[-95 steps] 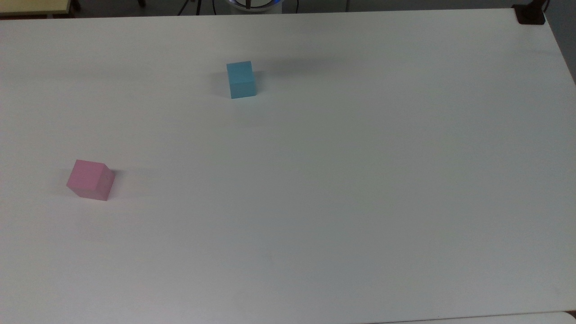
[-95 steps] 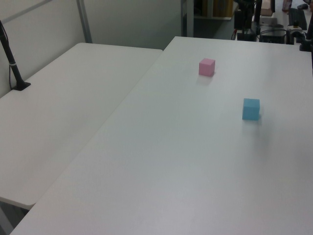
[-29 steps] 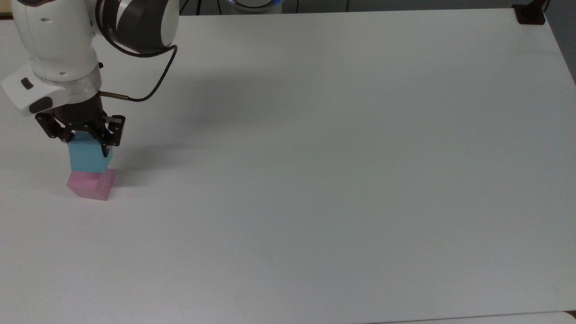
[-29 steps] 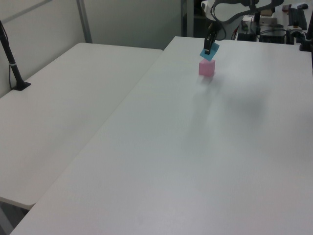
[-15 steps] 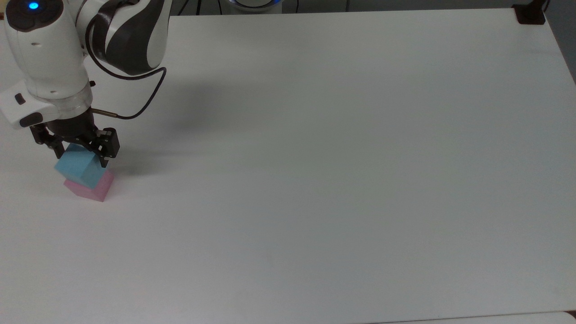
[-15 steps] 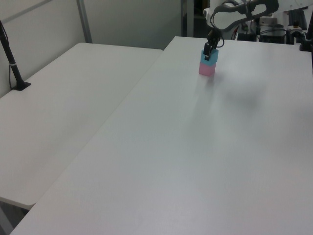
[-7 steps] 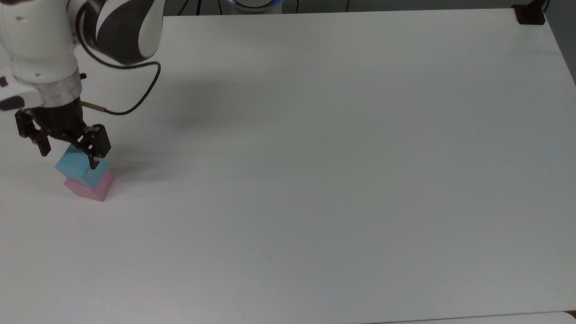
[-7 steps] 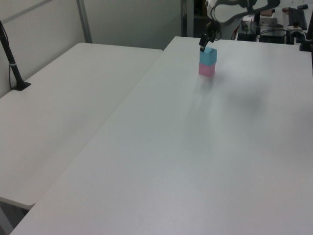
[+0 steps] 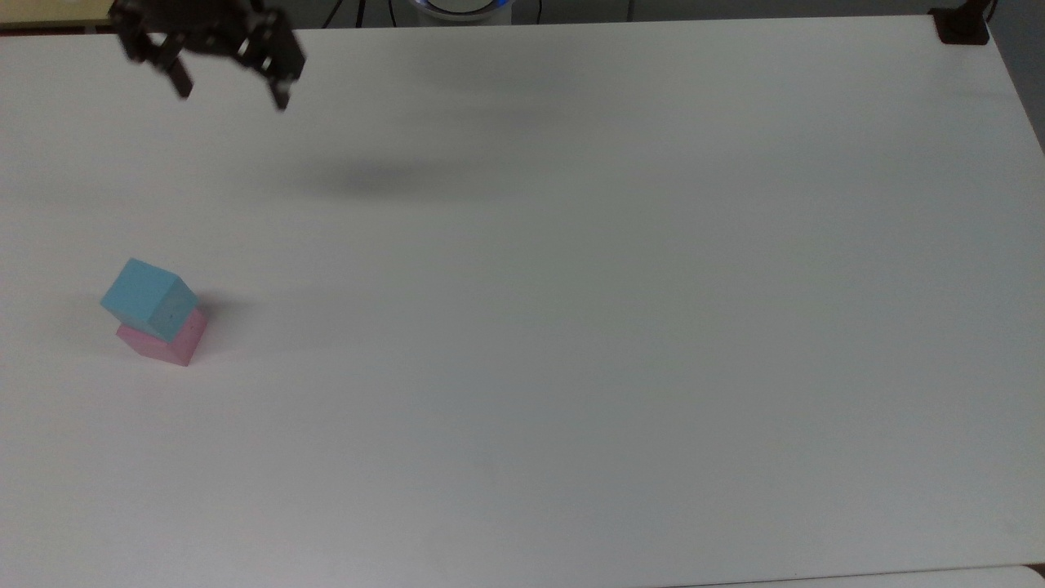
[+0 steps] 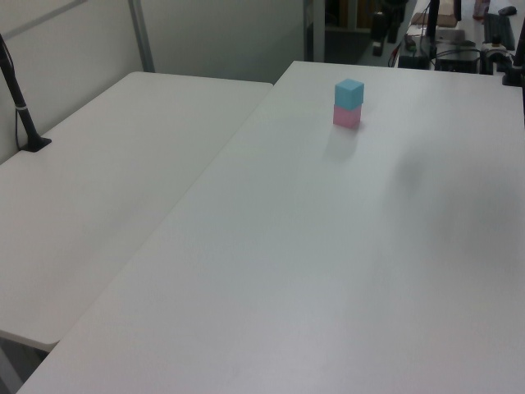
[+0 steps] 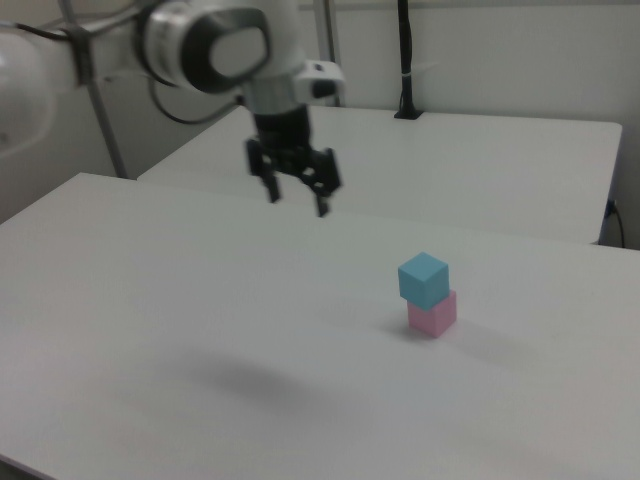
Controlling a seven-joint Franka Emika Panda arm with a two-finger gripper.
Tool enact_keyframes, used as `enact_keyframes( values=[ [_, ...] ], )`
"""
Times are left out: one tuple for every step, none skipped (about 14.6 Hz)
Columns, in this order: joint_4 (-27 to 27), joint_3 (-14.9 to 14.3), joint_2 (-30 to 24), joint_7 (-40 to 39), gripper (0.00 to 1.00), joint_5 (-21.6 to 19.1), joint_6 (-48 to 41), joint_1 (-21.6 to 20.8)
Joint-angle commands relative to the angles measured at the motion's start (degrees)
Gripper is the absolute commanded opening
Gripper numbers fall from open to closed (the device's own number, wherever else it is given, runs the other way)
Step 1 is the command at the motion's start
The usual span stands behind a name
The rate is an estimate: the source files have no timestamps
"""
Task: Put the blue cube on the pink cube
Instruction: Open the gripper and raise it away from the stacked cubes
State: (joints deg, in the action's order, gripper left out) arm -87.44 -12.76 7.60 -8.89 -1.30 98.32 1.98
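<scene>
The blue cube (image 9: 147, 297) is sat on top of the pink cube (image 9: 167, 343), twisted a bit off square, near the top view's left edge of the plain white desk (image 9: 620, 310). The tool (image 9: 230, 88) is seen released, fingers spread with nothing held, well above and apart from the stack. A second white desk (image 10: 107, 189) is butted up on the left view's left, a grey partition wall (image 10: 74, 49) behind it.

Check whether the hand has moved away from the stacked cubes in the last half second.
Yes. In the top view the hand, open, has gone from just above the blue cube to near the table's far edge.
</scene>
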Motion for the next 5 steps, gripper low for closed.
enact_keyframes(
  values=[
    [-9.76,4.75,-10.92,5.71,1.0,4.01,-4.18,-2.59],
    [-10.73,5.81,-12.24,6.69,1.0,4.11,-4.88,-2.5],
    [-10.91,6.78,-12.78,6.87,1.0,4.02,-5.67,-2.42],
    [-10.82,7.74,-12.87,7.22,1.0,4.02,-6.29,-2.24],
    [-10.82,8.19,-13.04,7.48,1.0,4.02,-6.29,-2.07]
  ],
)
